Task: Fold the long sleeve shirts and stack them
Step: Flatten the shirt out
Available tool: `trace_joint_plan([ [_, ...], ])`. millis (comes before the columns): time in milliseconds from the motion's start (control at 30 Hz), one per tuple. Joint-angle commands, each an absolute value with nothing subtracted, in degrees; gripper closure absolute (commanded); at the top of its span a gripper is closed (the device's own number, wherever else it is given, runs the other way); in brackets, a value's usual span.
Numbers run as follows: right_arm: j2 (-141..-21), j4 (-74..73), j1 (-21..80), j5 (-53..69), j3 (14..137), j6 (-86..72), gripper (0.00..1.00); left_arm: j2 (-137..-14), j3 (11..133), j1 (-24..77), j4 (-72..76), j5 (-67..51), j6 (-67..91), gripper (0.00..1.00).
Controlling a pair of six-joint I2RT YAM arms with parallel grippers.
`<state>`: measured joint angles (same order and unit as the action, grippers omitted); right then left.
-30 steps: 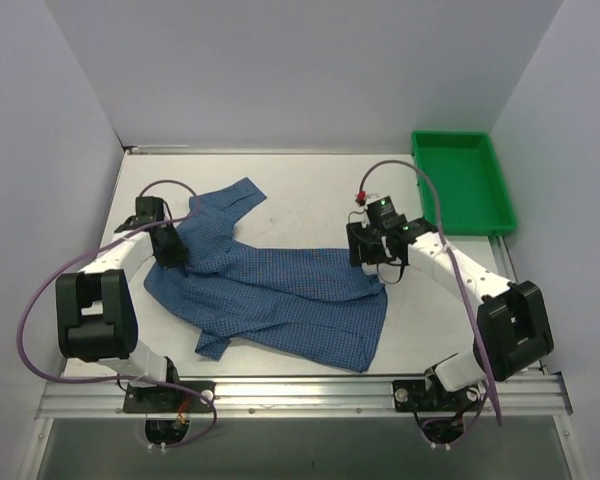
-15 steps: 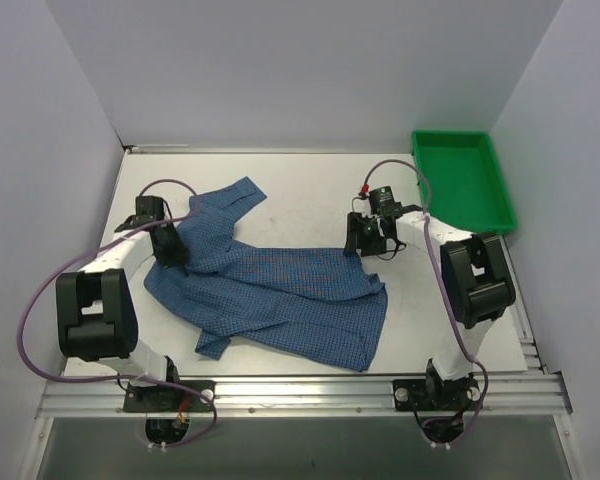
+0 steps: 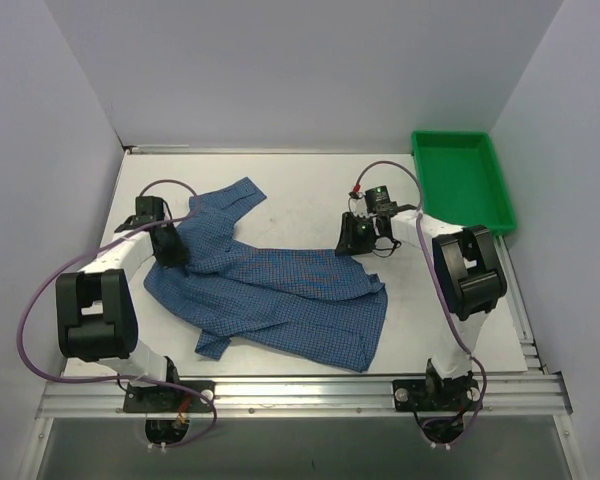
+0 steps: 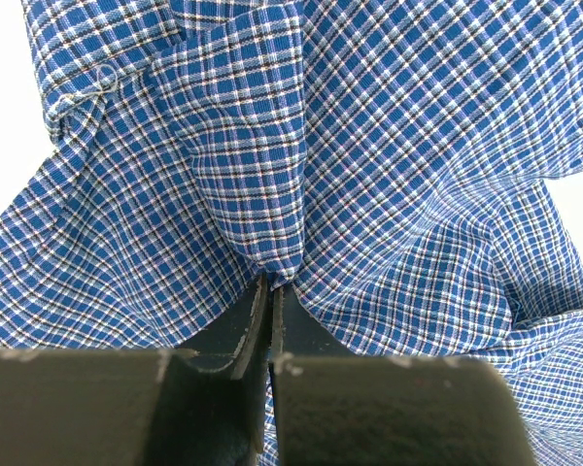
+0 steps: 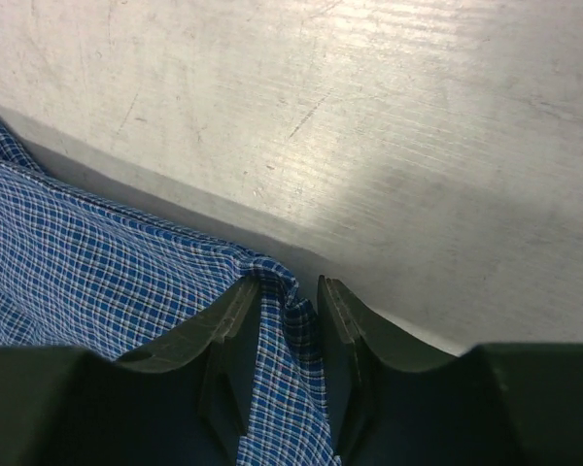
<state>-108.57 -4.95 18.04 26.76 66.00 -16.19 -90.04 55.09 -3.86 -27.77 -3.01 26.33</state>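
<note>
1. The left jaws are over the left part of the long sleeve shirt (image 3: pixel 270 290). They are pressed together, pinching a raised ridge of its blue checked cloth.
2. The shirt lies spread and rumpled on the tabletop (image 3: pixel 310 195). A narrower part reaches toward the far left, and the broad body runs to the near right.
3. The right jaws are low at the shirt's far right edge. They stand partly open with a lifted fold of the edge between them, and a dark gap shows beside the cloth.
4. A green tray (image 3: pixel 462 190) sits at the far right corner, well apart from the shirt.
</note>
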Motion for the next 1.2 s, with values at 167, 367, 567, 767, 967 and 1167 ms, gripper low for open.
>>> trace_joint_plan([
  [167, -101.96, -6.77, 18.46, 23.57, 64.60, -14.33, 0.80, -88.77, 57.04, -4.22, -25.75, -3.34, 25.58, 0.93],
  [367, -94.49, -7.12, 19.16, 18.73, 63.81, -13.19, 0.92, -86.23, 58.09, -4.22, -25.75, -2.11, 24.70, 0.94],
  [567, -88.77, -9.31, 18.99, 12.32, 64.86, -12.22, 0.92, -83.32, 62.74, -3.96, -26.37, -2.55, 25.66, 0.94],
  [767, -86.66, -10.11, 17.67, 2.48, 68.28, -11.16, 0.93, -86.03, 74.69, -2.03, -26.37, -1.23, 26.89, 0.95],
  [967, -90.70, -9.67, 14.86, -4.91, 76.88, -8.44, 0.93, -98.24, 90.48, 4.38, -24.70, 2.27, 27.25, 0.95],
  [1167, -98.87, -9.05, 10.99, -11.50, 85.51, -8.44, 0.77, -113.61, 104.75, 7.29, -22.94, 2.03, 27.42, 0.69],
])
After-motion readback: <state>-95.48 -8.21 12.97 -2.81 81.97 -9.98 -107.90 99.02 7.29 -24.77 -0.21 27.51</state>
